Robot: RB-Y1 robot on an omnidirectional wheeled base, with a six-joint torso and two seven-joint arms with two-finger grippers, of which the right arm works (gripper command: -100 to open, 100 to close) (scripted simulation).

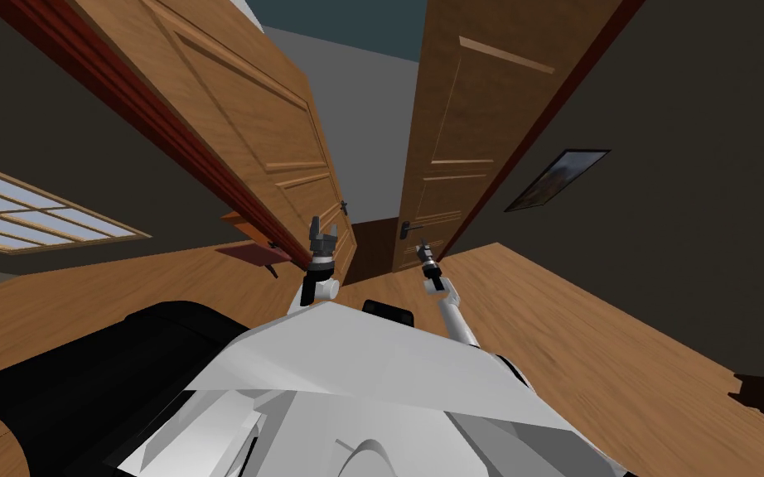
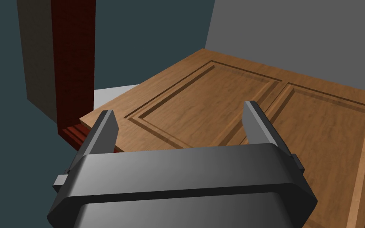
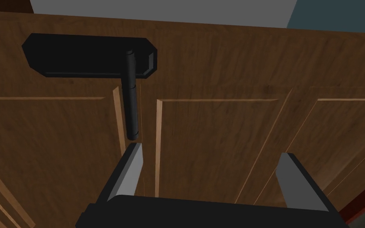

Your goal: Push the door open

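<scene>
While its jaws stand wide apart, the right gripper [image 3: 211, 152] is close to the brown panelled wooden door [image 3: 225, 67]. The door's face lies straight ahead of the fingertips, and one tip sits just beneath the black lever handle [image 3: 131, 103]. The left gripper [image 2: 180, 110], equally wide open, faces the other leaf [image 2: 201, 99], which is angled open.

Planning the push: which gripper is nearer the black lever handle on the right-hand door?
Right. The right gripper, open, sits just short of the lever handle, one finger almost at its tip. The left gripper, open, faces the other door leaf.
</scene>
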